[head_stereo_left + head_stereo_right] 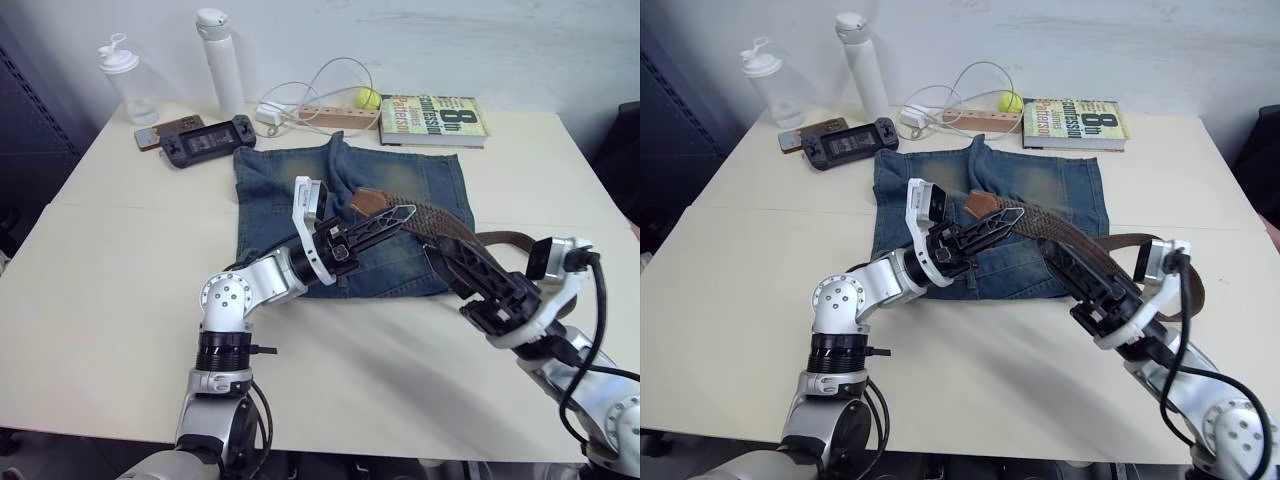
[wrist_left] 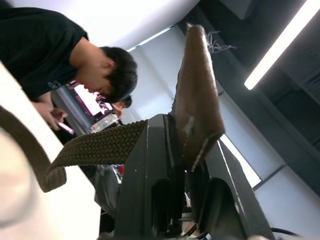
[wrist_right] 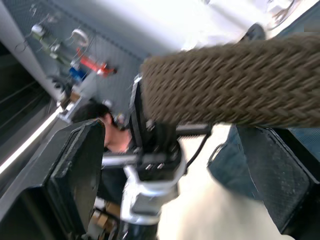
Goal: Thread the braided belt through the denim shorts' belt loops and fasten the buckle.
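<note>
Left gripper (image 1: 385, 222) is clamped on the belt (image 1: 440, 222) near its tan tip, raised over the shorts (image 1: 400, 180) mid-surface for threading; right gripper (image 1: 450, 262) stands apart, open beside the braid

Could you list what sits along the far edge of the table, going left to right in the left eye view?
Clear bottle → white bottle → power strip → tennis ball → book.

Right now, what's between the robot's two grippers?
In the left eye view, the braided belt spans from the left gripper to the right gripper, above the denim shorts.
</note>
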Robot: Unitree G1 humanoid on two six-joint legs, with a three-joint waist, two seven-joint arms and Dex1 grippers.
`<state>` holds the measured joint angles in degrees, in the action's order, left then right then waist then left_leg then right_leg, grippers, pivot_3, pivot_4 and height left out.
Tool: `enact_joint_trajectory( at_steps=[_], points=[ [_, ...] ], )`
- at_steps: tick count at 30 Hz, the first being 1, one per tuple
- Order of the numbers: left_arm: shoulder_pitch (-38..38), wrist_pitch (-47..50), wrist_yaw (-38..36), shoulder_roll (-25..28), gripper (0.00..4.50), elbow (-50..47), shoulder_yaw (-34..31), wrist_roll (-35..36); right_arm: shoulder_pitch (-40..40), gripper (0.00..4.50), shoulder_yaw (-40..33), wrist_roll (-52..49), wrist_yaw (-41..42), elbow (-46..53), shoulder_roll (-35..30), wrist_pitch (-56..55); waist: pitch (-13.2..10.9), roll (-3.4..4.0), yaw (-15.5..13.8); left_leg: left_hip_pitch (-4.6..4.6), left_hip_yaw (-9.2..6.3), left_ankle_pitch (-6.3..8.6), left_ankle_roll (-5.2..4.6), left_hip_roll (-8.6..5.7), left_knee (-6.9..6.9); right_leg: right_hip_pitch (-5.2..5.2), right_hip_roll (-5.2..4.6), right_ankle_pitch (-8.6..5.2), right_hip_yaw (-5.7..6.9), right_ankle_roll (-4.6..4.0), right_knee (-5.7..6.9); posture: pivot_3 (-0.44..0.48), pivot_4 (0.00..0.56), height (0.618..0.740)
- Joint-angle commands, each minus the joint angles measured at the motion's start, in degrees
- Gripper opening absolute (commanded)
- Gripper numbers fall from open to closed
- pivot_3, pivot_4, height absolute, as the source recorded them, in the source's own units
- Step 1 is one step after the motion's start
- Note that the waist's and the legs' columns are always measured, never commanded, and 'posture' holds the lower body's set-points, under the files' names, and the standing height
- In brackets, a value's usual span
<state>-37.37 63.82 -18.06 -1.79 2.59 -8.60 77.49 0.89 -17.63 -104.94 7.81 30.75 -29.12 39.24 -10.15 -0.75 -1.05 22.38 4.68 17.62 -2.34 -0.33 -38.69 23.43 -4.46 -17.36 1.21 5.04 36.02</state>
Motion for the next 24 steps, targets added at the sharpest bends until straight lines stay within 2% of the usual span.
enact_joint_trajectory(
  at_steps=[1,11,17,24],
  points=[
    [-0.3,-0.6,1.0,-0.1,0.0,-2.3,-0.6,1.4,-1.8,4.42,0.5,2.1,1.1,-0.7,2.1,-2.4,0.0,0.0,0.0,0.0,-0.01,0.0,0.0,0.0,0.02,0.0,0.0,0.0,0.0,0.0,-0.02,0.0,0.15,0.708],
    [0.0,-2.3,2.3,0.5,0.0,0.0,-0.5,-2.1,-5.1,4.42,3.2,4.2,2.2,-1.6,7.7,-3.9,0.0,0.0,-0.1,0.04,-0.01,0.02,-0.03,0.0,0.04,0.05,-0.01,0.0,0.01,-0.01,-0.03,0.0,0.15,0.708],
    [-1.2,-3.0,3.2,-0.4,0.0,0.0,-1.2,-1.7,-6.2,4.42,8.1,9.0,2.4,-2.7,10.7,-3.8,0.0,0.01,0.1,0.05,-0.01,0.02,-0.03,0.0,0.08,0.08,-0.02,-0.01,0.01,-0.02,-0.03,0.0,0.15,0.708],
    [-0.1,-2.6,3.1,-0.4,0.0,-0.9,-0.6,-2.4,-8.4,4.42,6.4,11.2,4.0,-4.8,12.5,-5.6,0.0,0.0,0.3,0.05,-0.01,0.03,-0.04,0.0,0.11,0.09,-0.04,-0.01,0.03,-0.02,-0.04,0.0,0.15,0.708]
  ],
)
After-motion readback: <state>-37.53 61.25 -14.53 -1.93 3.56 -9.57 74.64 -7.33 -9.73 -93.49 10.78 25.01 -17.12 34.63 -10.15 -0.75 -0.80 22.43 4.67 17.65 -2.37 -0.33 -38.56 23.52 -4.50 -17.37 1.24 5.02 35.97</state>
